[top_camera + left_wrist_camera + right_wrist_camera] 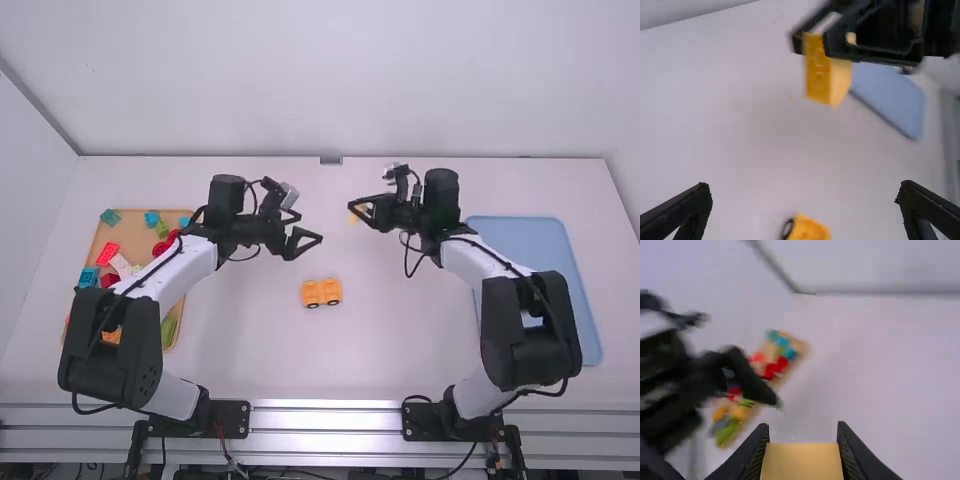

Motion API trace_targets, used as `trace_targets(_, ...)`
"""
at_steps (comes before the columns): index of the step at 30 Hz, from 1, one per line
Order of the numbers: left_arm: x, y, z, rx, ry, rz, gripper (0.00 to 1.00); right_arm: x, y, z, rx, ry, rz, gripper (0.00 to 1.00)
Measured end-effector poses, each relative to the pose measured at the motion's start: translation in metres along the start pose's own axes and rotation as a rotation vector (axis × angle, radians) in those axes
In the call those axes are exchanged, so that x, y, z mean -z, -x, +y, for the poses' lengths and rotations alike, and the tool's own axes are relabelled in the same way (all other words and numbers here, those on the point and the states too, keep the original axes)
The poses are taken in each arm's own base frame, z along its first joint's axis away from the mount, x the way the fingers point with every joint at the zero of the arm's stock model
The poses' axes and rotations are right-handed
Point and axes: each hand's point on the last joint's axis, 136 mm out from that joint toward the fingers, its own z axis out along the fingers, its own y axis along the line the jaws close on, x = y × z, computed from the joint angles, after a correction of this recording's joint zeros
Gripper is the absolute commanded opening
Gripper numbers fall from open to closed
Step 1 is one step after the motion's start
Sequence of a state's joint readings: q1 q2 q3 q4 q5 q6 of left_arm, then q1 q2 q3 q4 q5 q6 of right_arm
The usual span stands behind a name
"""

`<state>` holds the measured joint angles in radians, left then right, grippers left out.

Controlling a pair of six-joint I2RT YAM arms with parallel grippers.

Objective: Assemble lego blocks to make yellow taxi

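In the high view my left gripper (306, 240) is open above the table, left of the middle. The right gripper (356, 208) is across from it, shut on a yellow block (357, 212). In the left wrist view the yellow block (822, 75) sticks out of the right gripper's fingers, and the left gripper (807, 197) is spread wide with nothing between its fingers. In the right wrist view the right gripper (802, 435) holds the yellow block (802, 461) between both fingertips. A yellow-orange car body (322, 292) with dark wheels rests on the table, nearer the arm bases than either gripper.
At the left, partly under the left arm, a tan tray (172, 335) holds several coloured blocks, among them red, blue and green ones. A blue tray (585, 290) lies at the right behind the right arm. White walls stand along the table's far and left edges.
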<state>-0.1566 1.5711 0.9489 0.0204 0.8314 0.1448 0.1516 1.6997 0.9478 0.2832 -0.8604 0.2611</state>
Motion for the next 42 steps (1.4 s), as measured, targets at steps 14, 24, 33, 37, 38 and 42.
trace_targets(14, 0.029, 0.018, 0.092, 0.137, 0.524, -0.093, 0.99, 0.029, -0.042, -0.003, 0.509, -0.422, 0.729, 0.0)
trace_targets(24, 0.073, 0.028, 0.128, 0.178, 0.562, -0.19, 0.99, 0.011, -0.128, -0.052, 0.765, -0.333, 1.187, 0.0)
trace_targets(33, 0.091, 0.03, 0.128, 0.208, 0.458, -0.233, 0.99, 0.004, -0.143, -0.05, 0.872, -0.231, 1.21, 0.0)
trace_targets(37, 0.089, 0.031, 0.124, 0.201, 0.43, -0.233, 0.99, 0.006, -0.161, -0.062, 0.87, -0.222, 1.209, 0.0)
trace_targets(38, 0.088, 0.031, 0.124, 0.198, 0.428, -0.232, 0.99, 0.007, -0.164, -0.065, 0.87, -0.224, 1.212, 0.0)
trace_targets(42, 0.086, 0.031, 0.12, 0.193, 0.411, -0.23, 0.99, 0.012, -0.178, -0.067, 0.882, -0.208, 1.246, 0.0)
